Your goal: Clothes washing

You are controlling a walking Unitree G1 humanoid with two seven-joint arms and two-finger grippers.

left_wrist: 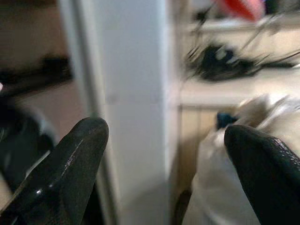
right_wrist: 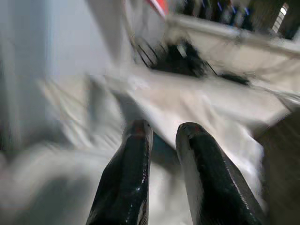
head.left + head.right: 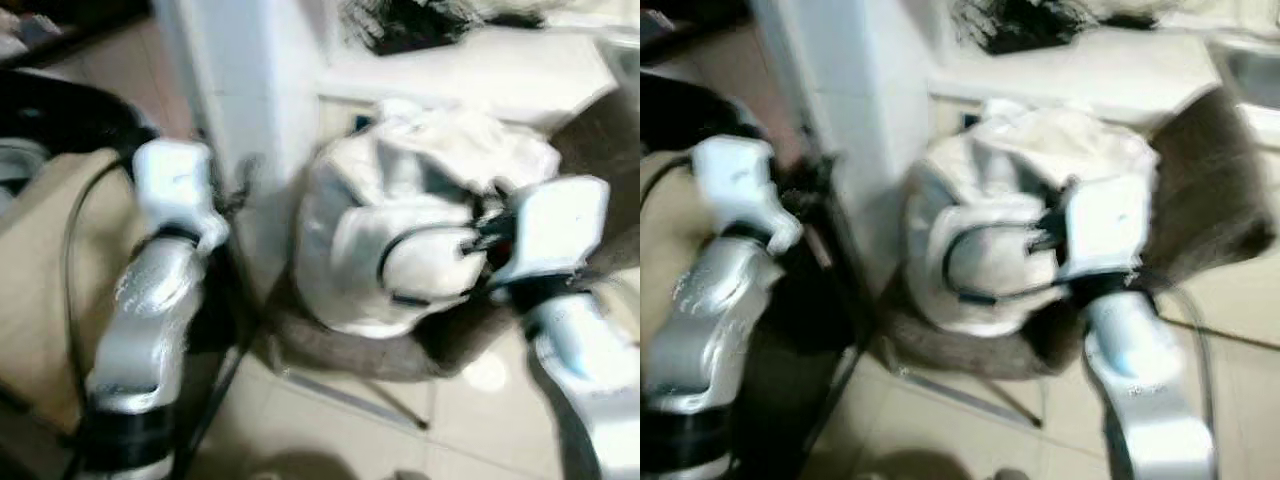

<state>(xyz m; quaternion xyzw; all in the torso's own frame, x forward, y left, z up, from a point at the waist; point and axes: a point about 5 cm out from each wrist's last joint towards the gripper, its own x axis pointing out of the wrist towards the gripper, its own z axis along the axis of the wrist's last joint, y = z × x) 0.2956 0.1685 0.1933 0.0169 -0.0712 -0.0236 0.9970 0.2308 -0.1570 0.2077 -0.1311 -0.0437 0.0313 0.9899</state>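
White laundry [image 3: 400,230] just ahead of right hand [image 2: 161,136], on brown chair [image 3: 400,350].

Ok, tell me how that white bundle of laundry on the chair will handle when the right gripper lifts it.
The white laundry bundle is crumpled and folded, so it will probably sag and drape rather than hold shape. It bulges over the brown chair, so loose parts may trail or snag. The right gripper, fingers close together over the cloth, would likely catch only a fold.

Your left pincer [image 1: 164,173] is raised, fingers spread wide. Your right pincer [image 2: 161,136] reaches forward, fingers nearly together, a narrow gap between them.
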